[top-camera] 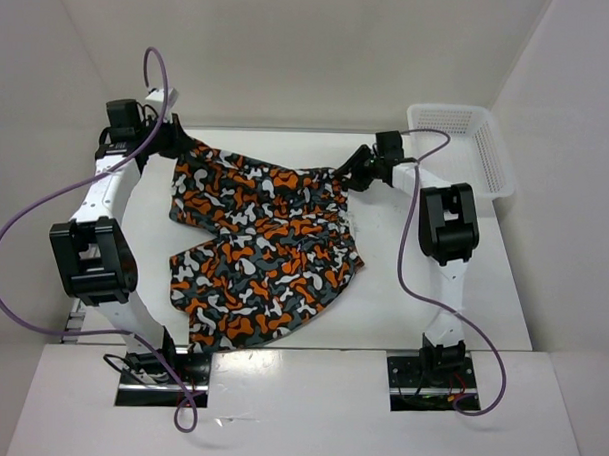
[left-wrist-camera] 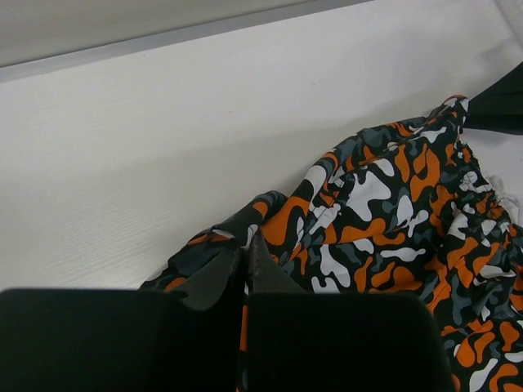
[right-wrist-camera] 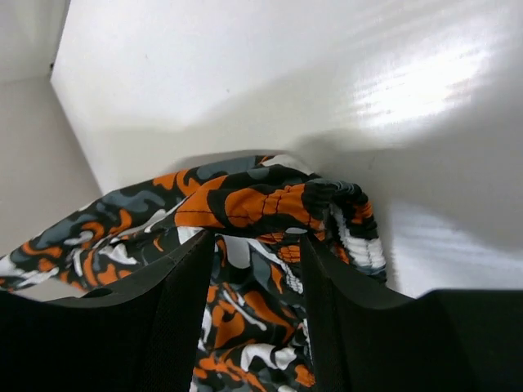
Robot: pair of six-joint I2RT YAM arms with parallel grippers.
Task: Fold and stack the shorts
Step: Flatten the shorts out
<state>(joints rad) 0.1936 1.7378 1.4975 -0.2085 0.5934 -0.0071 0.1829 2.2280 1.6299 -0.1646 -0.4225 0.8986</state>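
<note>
Here the shorts (top-camera: 264, 247) are gripped at one upper corner: the left pincer (top-camera: 173, 141) is clamped at upper left, the right pincer (top-camera: 350, 176) is still closing at upper centre. The held edge runs between them, legs pointing left.

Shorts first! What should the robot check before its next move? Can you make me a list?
1. Left gripper shut on the shorts: ok.
2. Right gripper shut on the shorts: not ok, still closing.
3. Shorts folded in half: not ok, both legs lie side by side.
4. Basket apart from the shorts: ok.
5. Grip tight enough to lift: cannot tell.
</note>
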